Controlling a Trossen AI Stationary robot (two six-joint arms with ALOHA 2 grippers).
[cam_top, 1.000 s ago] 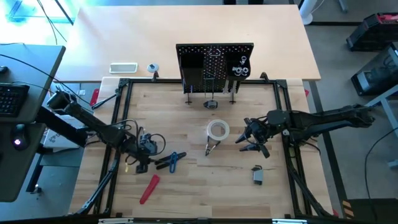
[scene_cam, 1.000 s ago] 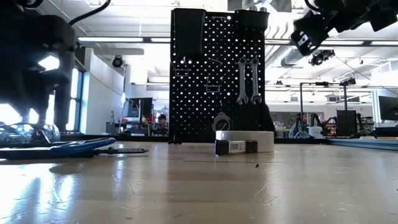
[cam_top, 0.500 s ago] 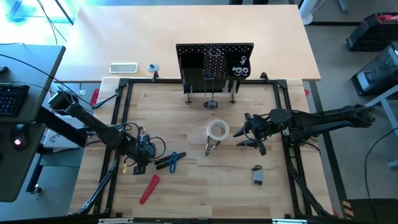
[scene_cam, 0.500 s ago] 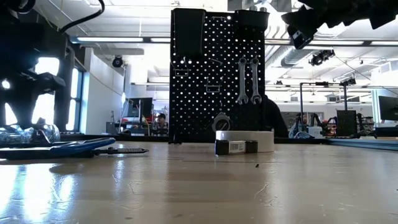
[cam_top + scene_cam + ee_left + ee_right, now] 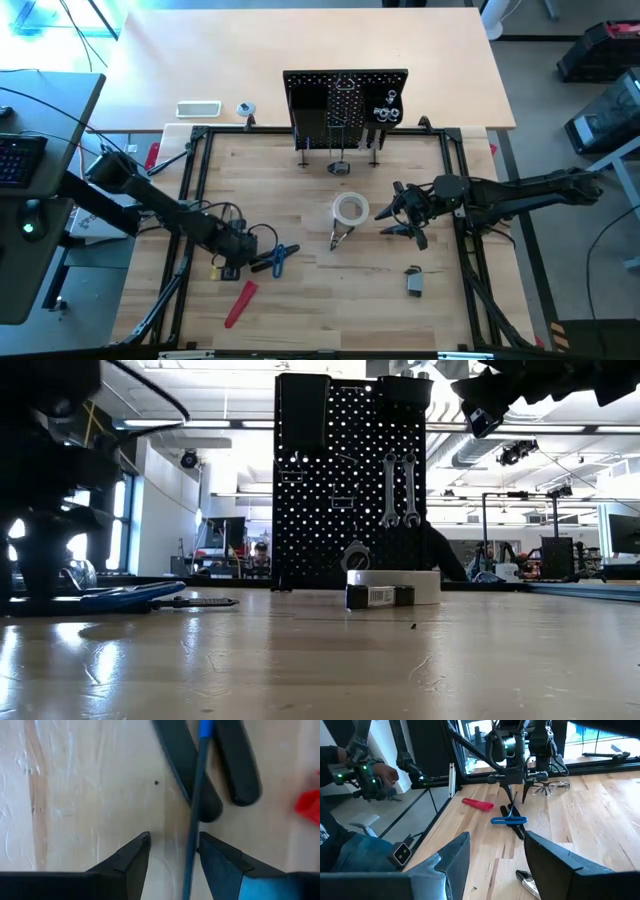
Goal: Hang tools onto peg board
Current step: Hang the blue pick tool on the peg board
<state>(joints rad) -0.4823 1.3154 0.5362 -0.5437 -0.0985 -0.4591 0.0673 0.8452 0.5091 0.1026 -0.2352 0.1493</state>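
Observation:
A blue T-handled hex key lies across black-handled pliers (image 5: 275,258) on the table at the near left. My left gripper (image 5: 236,250) hangs just over their left end, pointing down and open. In the left wrist view the hex key's dark shaft shows between its fingers (image 5: 172,852). A red-handled tool (image 5: 240,302) lies nearer the front edge. The white tape roll (image 5: 350,209), a silver tool (image 5: 340,238) and a small tape measure (image 5: 414,282) lie mid-table. Two wrenches (image 5: 398,490) hang on the upright peg board (image 5: 345,100). My right gripper (image 5: 393,216) waits open, above the table, right of the roll.
Clear safety glasses (image 5: 547,785) lie just beyond the pliers by the left arm. A black frame rail (image 5: 190,180) borders the work area. In the right wrist view a person's hand (image 5: 380,772) holds a device beyond the table's left side.
My left gripper has come down toward the table and a little toward the pliers, still open. My right gripper has tipped up slightly in place. Nothing on the table has moved.

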